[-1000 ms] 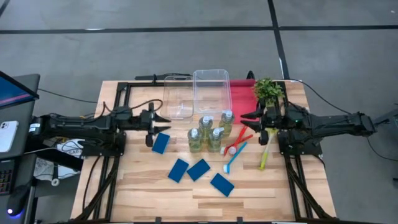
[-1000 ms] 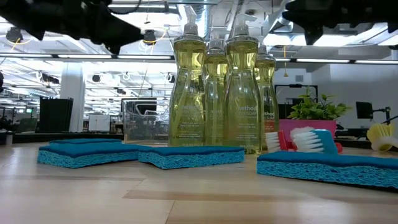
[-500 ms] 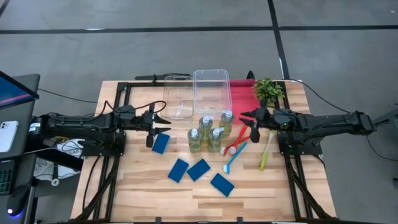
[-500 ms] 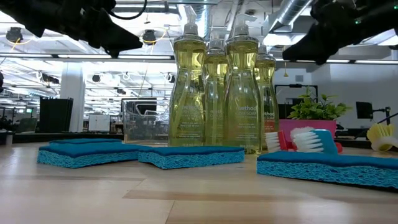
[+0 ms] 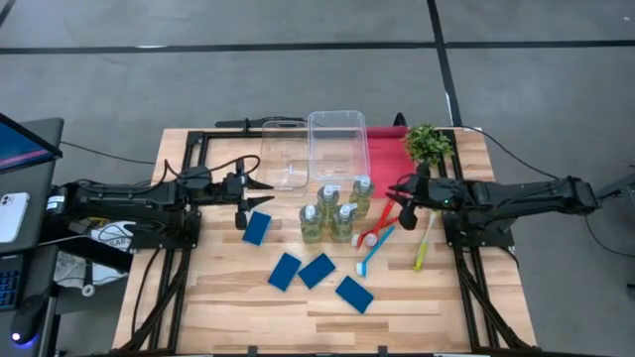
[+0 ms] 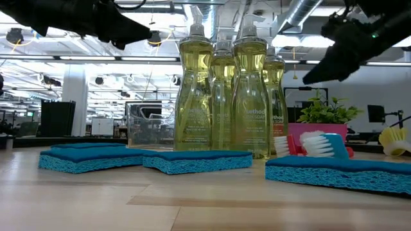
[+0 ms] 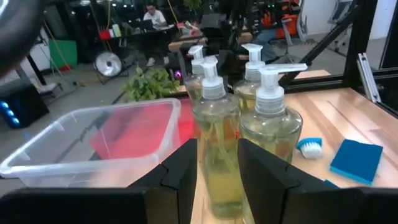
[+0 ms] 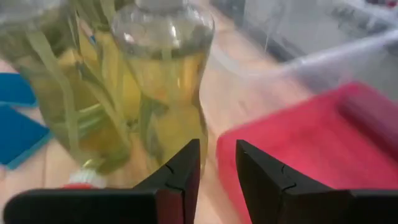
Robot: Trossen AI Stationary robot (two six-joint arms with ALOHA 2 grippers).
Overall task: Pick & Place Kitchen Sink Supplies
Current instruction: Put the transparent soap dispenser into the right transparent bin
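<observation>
Several clear pump bottles [image 5: 333, 210] of yellow-green liquid stand upright in a cluster at the table's middle. Several blue sponges [image 5: 317, 270] lie flat nearer the front, one more [image 5: 256, 228] to the left. Red [image 5: 377, 228], blue [image 5: 375, 250] and yellow-green [image 5: 424, 241] brushes lie right of the bottles. My left gripper [image 5: 261, 187] hovers left of the bottles, open, nothing between its fingers [image 7: 217, 171]. My right gripper [image 5: 393, 187] hovers right of them over the red brush, tipped down, open and empty [image 8: 217, 171].
Two clear plastic bins [image 5: 335, 145] stand behind the bottles, with a red tray [image 5: 383, 151] and a small leafy plant [image 5: 428, 143] at the far right. Bare wood lies along the table's front edge. Black frame rails run along both sides.
My right gripper has sunk and tipped its fingers downward, toward the bottles and the red brush. Nothing on the table has moved.
</observation>
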